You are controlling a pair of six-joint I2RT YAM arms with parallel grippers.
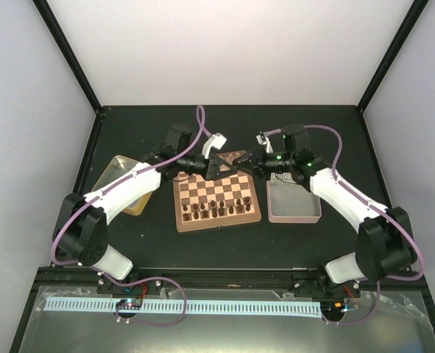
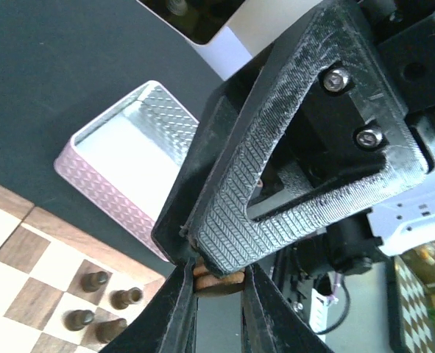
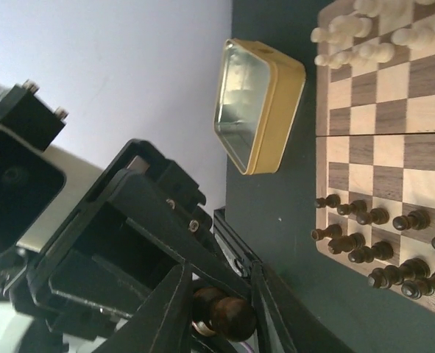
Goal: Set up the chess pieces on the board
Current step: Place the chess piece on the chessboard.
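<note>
The left gripper [image 2: 217, 294] is clamped on a dark chessman [image 2: 216, 280]. In its wrist view the two black fingers press the small brown piece from 3 and 9 o'clock, with no gap showing on either side. The right gripper [image 3: 218, 283] meets it nose to nose, and the same chessman sits between its fingers in the right wrist view. Whether those jaws press the piece or only flank it, I cannot tell. One ribbed finger [image 2: 269, 140] of the right gripper fills the left wrist view from the centre out toward 1 o'clock, its tip just above the piece.

In the top view, the two tools meet over the 12 o'clock edge of the board [image 1: 217, 225], and the held piece is in the air above the squares. The board lies in the middle of the dark table [image 1: 217, 125]. The dark chess pieces [image 1: 218, 209] stand in two loose rows at its 6 o'clock end, nearest the arm bases. The cream chess pieces [image 3: 361, 33] stand bunched at the opposite, 12 o'clock end, best seen in the right wrist view.

A pink-rimmed tray [image 1: 294, 202] sits just beside the board at 3 o'clock. A yellow-rimmed tin [image 1: 118, 176] lies at 9 o'clock, a strip of table apart from the board and partly under the left arm.
</note>
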